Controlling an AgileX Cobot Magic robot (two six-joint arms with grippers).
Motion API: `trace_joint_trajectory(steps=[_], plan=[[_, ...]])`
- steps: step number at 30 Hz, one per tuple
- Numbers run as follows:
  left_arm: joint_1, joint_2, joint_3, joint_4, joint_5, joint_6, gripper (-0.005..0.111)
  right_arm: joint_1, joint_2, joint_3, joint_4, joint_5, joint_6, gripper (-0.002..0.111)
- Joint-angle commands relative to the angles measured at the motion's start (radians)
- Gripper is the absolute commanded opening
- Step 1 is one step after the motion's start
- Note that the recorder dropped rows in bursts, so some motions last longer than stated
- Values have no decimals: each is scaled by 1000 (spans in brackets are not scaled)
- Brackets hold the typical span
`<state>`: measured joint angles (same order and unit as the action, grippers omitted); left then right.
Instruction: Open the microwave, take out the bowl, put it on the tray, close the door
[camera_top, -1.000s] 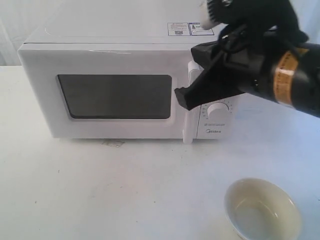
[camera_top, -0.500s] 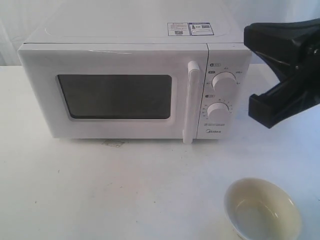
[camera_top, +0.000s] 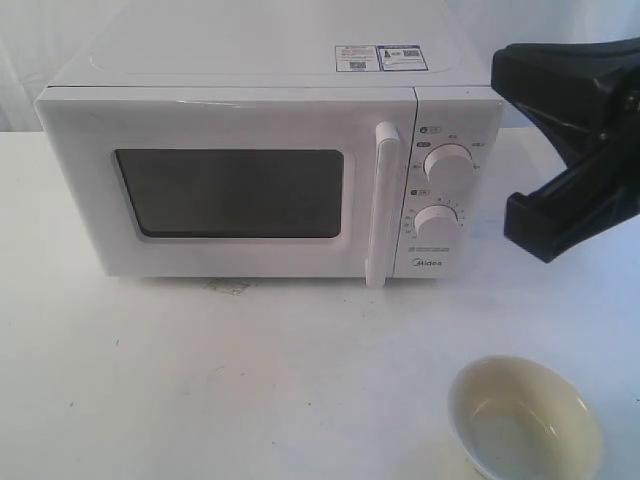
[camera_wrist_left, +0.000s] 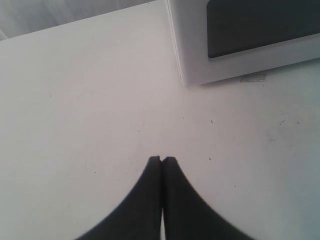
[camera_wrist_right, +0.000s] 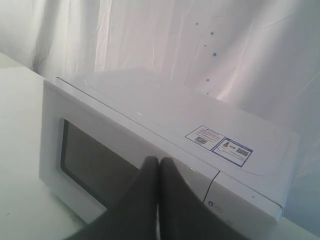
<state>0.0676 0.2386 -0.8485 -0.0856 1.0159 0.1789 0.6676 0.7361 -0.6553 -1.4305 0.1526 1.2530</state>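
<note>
The microwave (camera_top: 250, 170) stands on the white table with its door (camera_top: 225, 190) closed and the bar handle (camera_top: 383, 205) untouched. The bowl (camera_top: 525, 418) sits empty on the table at the front right, outside the microwave. No tray shows in any view. My right gripper (camera_wrist_right: 159, 160) is shut on nothing, its tips in front of the door's upper edge in the right wrist view. In the exterior view its black body (camera_top: 570, 90) hangs to the right of the knobs (camera_top: 447, 163). My left gripper (camera_wrist_left: 162, 159) is shut and empty over bare table, off the microwave's left corner (camera_wrist_left: 182, 75).
A white curtain (camera_wrist_right: 150, 35) hangs behind the microwave. Two stickers (camera_top: 380, 57) lie on its top. A small mark (camera_top: 228, 287) is on the table just in front of the door.
My right arm has swung from in front of the knob panel to the right edge of the exterior view, uncovering handle and knobs. Bowl, door and microwave have not moved.
</note>
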Motion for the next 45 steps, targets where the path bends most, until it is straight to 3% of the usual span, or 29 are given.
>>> trace_joint_trajectory(steps=[1,45], plan=[[-1,-6,0,-1,0,0,0,3,-6,2,1,-1,7,0],[-1,-6,0,-1,0,0,0,1,-6,9,1,-45,7,0]])
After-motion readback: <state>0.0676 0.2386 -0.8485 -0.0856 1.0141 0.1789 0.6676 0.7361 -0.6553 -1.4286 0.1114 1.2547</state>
